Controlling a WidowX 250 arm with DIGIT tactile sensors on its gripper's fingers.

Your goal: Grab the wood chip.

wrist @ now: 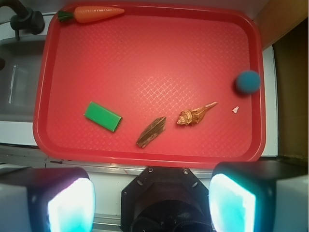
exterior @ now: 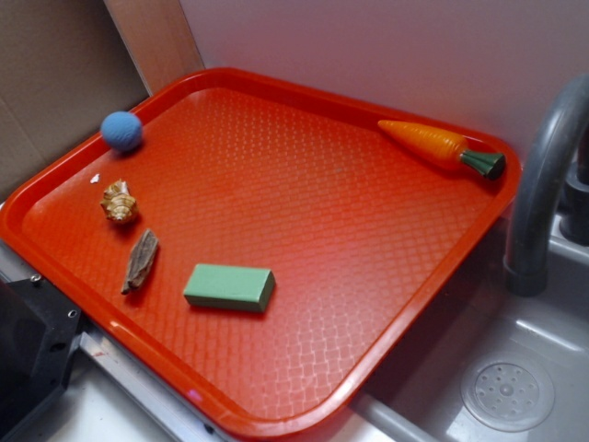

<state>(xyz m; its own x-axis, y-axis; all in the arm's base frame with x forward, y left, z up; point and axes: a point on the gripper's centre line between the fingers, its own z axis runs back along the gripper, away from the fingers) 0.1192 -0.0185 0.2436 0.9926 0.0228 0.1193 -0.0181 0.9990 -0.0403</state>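
The wood chip (exterior: 141, 261) is a small brown-grey sliver lying flat near the front left of the red tray (exterior: 304, 92). In the wrist view the wood chip (wrist: 151, 131) lies near the tray's near rim (wrist: 145, 157), between the green block and the seashell. My gripper (wrist: 152, 203) is open and empty, high above and back from the tray, its two fingers (wrist: 72, 205) wide apart at the bottom of the wrist view. The gripper does not show in the exterior view.
A tan seashell (exterior: 119, 202) (wrist: 194, 115) lies just beyond the chip, a green block (exterior: 229, 286) (wrist: 102, 116) beside it. A blue ball (exterior: 121, 130) (wrist: 247, 81) sits midway along one side of the tray and a toy carrot (exterior: 440, 146) (wrist: 91, 13) at a far corner. A sink with a faucet (exterior: 538, 184) adjoins the tray.
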